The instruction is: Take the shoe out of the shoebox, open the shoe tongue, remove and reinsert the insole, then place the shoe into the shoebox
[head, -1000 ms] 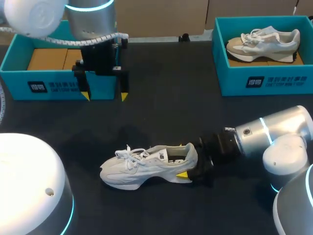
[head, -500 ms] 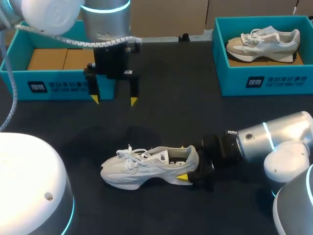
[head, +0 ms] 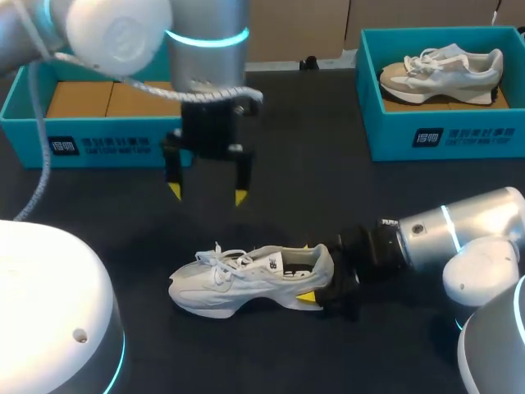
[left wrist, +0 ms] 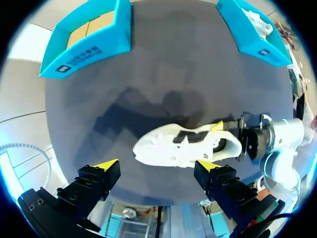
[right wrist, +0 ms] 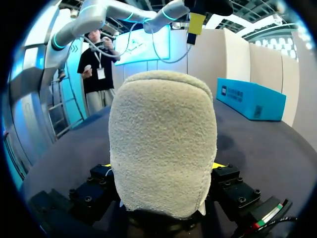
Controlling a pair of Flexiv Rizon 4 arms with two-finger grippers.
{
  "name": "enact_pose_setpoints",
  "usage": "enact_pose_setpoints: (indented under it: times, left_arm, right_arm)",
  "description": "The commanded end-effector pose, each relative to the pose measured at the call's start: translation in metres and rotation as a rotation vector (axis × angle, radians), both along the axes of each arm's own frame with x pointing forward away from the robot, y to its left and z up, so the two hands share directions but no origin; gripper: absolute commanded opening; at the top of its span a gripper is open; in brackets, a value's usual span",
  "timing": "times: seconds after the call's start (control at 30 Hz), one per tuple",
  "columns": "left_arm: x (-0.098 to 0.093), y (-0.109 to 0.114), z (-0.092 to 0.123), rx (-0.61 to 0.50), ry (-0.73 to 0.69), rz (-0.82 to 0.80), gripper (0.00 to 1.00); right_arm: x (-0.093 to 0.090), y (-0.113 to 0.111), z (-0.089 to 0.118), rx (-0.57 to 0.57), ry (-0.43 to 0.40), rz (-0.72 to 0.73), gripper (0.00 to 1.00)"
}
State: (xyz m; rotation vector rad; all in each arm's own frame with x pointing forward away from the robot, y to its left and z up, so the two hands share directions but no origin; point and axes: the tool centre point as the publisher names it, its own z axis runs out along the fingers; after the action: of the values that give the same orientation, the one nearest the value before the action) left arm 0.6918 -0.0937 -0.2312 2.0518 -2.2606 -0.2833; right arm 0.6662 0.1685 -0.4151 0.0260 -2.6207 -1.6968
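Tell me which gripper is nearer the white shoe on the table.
Right. The right gripper holds the white shoe by its heel; the left gripper hangs above the table beyond its laces, jaws open.

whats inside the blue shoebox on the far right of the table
A white and beige sneaker lies inside the shoebox on a brown liner. The near wall hides the floor in front of it, and the sneaker covers whatever is beneath it.

A dark label (head: 97,147) with white print is seen on the front wall of the left shoebox (head: 16,131), and a like one on the right shoebox (head: 385,139); the characters cannot be made out. A small dark mark (head: 270,262) is borne on the side of the shoe (head: 213,287), too small to be read
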Motion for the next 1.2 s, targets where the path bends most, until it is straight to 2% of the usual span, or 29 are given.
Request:
enact_pose_setpoints:
  times: [0.03, 0.4, 0.73, 1.0, 1.2]
  left_arm:
    - [-0.009, -0.023, -0.014, 0.008, 0.038, -0.01, 1.0]
    - [-0.009, -0.023, -0.014, 0.008, 0.038, -0.01, 1.0]
    - [-0.036, -0.065, -0.044, 0.081, 0.011, -0.055, 1.0]
    - [-0.04, -0.086, -0.066, 0.147, 0.016, -0.036, 1.0]
    - [-0.041, -0.092, -0.084, 0.188, -0.012, -0.017, 1.0]
  right_arm:
    - [-0.001, 0.001, 0.0, -0.004, -0.001, -0.001, 0.0]
    - [-0.001, 0.001, 0.0, -0.004, -0.001, -0.001, 0.0]
    - [-0.001, 0.001, 0.0, -0.004, -0.001, -0.001, 0.0]
    - [-0.001, 0.001, 0.0, -0.004, -0.001, -0.001, 0.0]
    - [-0.001, 0.001, 0.0, -0.004, -0.001, -0.001, 0.0]
